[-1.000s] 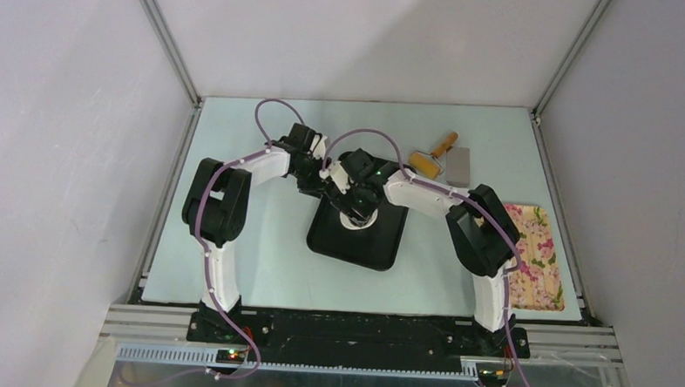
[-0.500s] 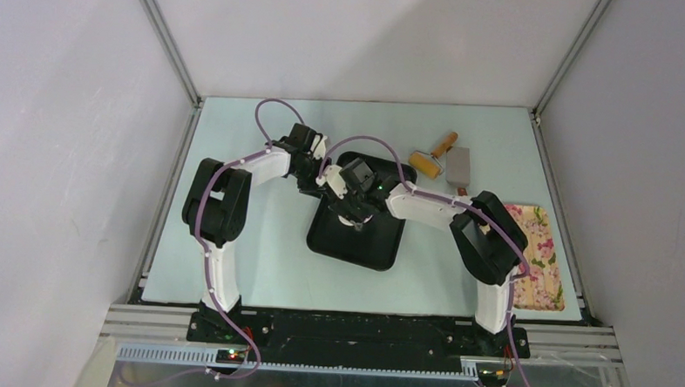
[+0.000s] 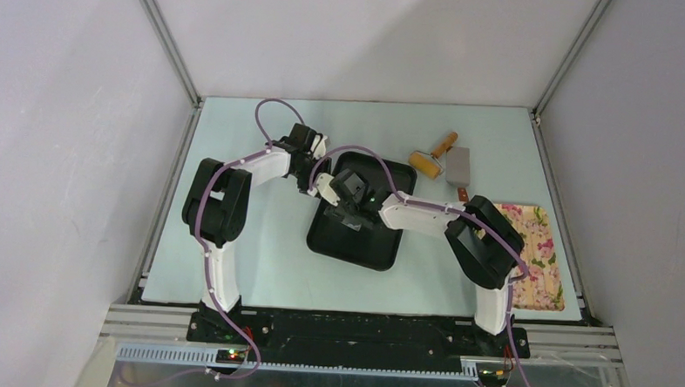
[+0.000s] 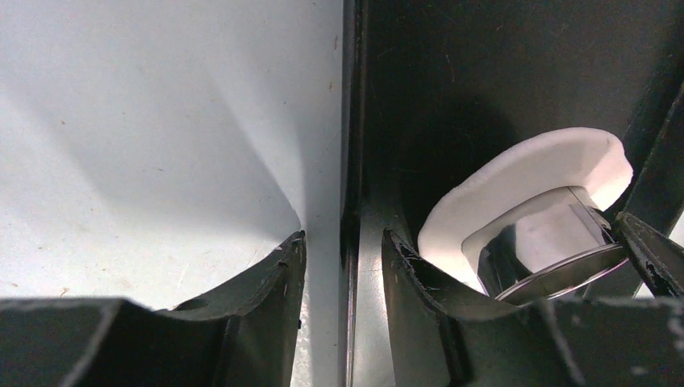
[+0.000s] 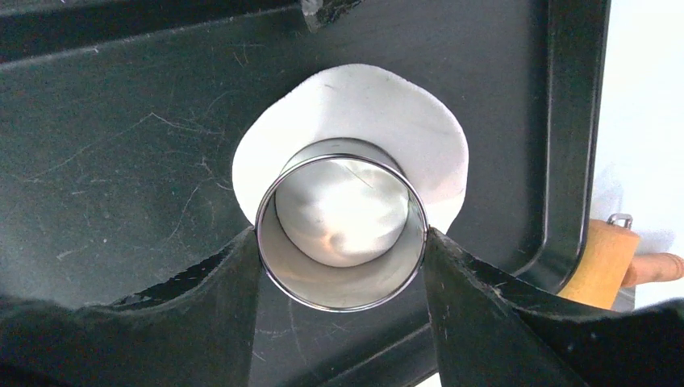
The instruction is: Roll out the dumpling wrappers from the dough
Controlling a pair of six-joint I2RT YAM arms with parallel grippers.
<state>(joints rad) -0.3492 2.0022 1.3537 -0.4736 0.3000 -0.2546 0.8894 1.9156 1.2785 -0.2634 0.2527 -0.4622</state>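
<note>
Top view, hidden: my right gripper (image 3: 349, 213) hangs over the far-left part of the tray (image 3: 380, 247), and its wrist covers whatever lies under it there.
Top view, left side: left gripper (image 3: 309, 185) sits at the tray's far-left rim. I can't read the jaws from here.
Top view, off-tray: roller (image 3: 428, 162) and scraper (image 3: 459, 166) lie beyond the tray's far-right corner. The cloth (image 3: 541, 254) is well to the tray's right.
Top view, change: a second ago a white patch showed under the right wrist. Since then the wrist has turned and covers it. The left arm has not moved.
Left wrist, jaws: left gripper (image 4: 343, 250) straddles the tray (image 4: 351, 121) rim. A strip of table (image 4: 161, 121) shows beside the outer finger, and I cannot tell whether it pinches.
Left wrist, cut off: the dough (image 4: 532, 165), a flat disc, lies just inside that rim. The cup (image 4: 548, 250) on it is partly blocked by my own finger.
Right wrist, jaws: right gripper (image 5: 341, 242) is clamped on the cup (image 5: 339, 294) from both sides.
Right wrist, dough: the dough (image 5: 379, 113) lies flat on the tray (image 5: 121, 145) floor, with the cup over its near part and white showing through the ring.
Right wrist, edge: the roller (image 5: 609, 262) handle is cropped past the rim.
</note>
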